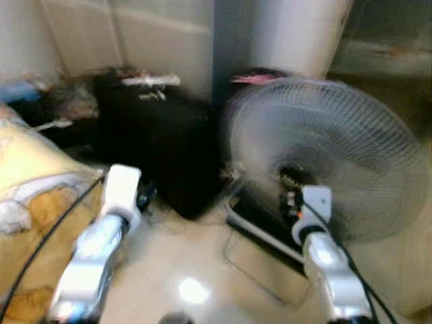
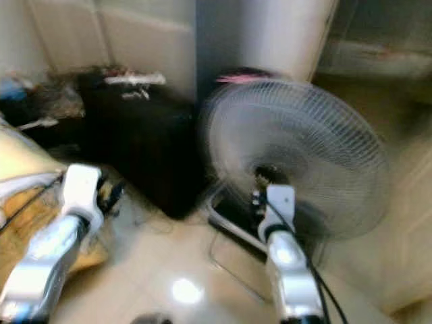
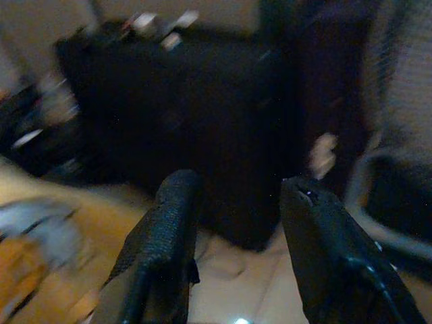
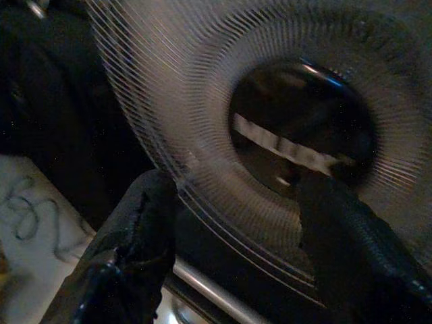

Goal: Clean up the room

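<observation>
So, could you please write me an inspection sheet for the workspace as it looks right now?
Surface: glossy pale floor, one light glare on it.
Job's things: white fan on the floor to the right; black case to its left, small items on top, too blurred to name.
Clutter: yellow bedding at far left; dark pile behind it.
Grippers: left gripper open, aimed at the case; right gripper open, close before the fan's grille.
Cables: black cables along both arms.
Surroundings: pale wall panels; views blurred.
</observation>
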Motion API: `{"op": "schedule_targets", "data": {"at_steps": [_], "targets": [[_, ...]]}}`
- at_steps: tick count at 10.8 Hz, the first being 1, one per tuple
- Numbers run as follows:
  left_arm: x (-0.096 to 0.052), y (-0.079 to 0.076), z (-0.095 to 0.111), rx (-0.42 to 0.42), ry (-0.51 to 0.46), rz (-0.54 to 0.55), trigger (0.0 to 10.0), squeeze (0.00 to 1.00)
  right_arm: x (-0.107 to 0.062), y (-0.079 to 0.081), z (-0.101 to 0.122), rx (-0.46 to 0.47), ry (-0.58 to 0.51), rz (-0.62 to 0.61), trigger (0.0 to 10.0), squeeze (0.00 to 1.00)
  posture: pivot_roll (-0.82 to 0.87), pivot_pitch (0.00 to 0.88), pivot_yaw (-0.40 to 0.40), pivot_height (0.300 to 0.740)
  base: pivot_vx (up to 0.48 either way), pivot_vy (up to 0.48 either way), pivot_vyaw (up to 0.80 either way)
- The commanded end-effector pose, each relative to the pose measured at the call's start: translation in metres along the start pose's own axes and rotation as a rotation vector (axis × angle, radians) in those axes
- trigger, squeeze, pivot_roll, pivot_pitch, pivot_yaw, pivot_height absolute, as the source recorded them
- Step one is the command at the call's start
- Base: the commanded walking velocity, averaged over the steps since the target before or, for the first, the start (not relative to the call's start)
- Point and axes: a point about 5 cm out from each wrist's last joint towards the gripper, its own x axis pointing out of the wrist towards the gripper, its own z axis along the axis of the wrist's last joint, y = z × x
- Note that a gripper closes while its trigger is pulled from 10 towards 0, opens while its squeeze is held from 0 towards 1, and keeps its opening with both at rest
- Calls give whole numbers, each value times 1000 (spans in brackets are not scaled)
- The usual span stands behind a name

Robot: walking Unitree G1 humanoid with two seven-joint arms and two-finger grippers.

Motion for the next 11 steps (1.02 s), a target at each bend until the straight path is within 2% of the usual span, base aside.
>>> {"op": "schedule_targets", "data": {"at_steps": [1,2,3,4,6,11], "targets": [[-2,-10,10,-82,-72,54,10000,0,-11,-9,25,20,-130,67,10000,0,51,0,-15,740,0,0,0],[-3,-11,12,-90,-87,48,10000,0,-12,-6,24,23,-128,89,10000,0,51,0,-14,740,0,0,0],[-4,-10,13,-64,-95,61,10000,0,-14,0,23,4,-131,133,10000,0,52,0,-15,740,0,0,0],[-4,-10,7,-59,-64,63,10000,0,-16,4,21,-4,-135,163,10000,0,59,0,-17,740,0,0,0],[-5,-9,4,-26,-55,62,10000,0,-16,2,20,-16,-117,138,10000,0,60,0,-17,740,0,0,0],[-5,-9,4,-26,-55,62,10000,0,-16,2,20,-16,-117,138,10000,0,60,0,-17,740,0,0,0]]}}
